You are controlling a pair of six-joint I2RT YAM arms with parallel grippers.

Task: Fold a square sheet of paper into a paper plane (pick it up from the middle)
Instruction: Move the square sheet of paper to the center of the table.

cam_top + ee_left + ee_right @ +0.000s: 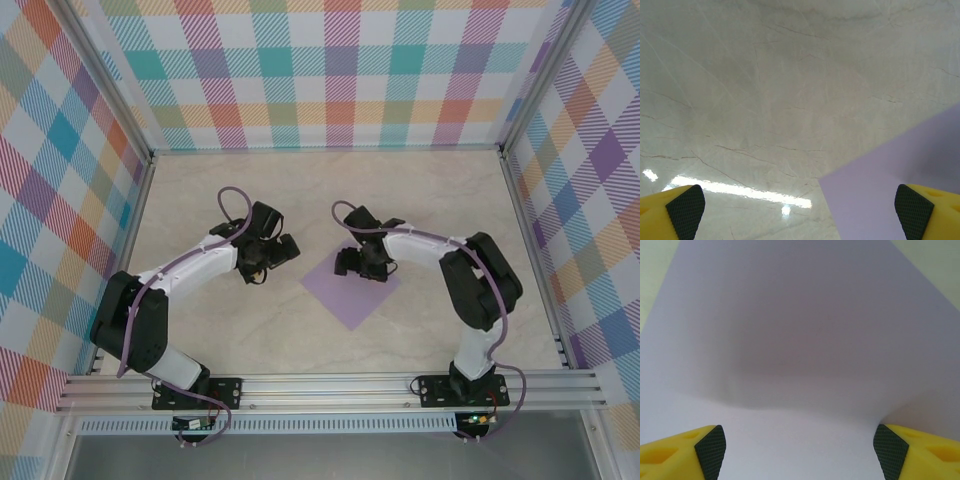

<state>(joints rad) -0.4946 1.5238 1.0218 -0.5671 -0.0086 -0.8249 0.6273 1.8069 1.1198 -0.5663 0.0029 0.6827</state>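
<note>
Surface: a pale marbled table (250, 340) boxed in by plaid walls (340, 70).
Left gripper (275, 255): just left of the sheet's left corner, over bare table. Its jaws are spread wide and hold nothing. In the left wrist view that corner comes in from the right, with the right finger (914, 210) over the paper.
Sheet (350, 298): flat on the table, unfolded, turned like a diamond with one corner toward the arm bases.
Right gripper (352, 262): above the sheet, over its far-middle part. Its jaws are wide apart with nothing pinched. In the right wrist view the sheet (800, 315) spans the gap between both fingers. Whether the tips touch the paper cannot be told.
Key relation: the sheet lies straight below the right gripper and to the right of the left one. Being square, it has no long axis.
Nearer arm: the right, judged best placed to pinch the sheet's middle.
</note>
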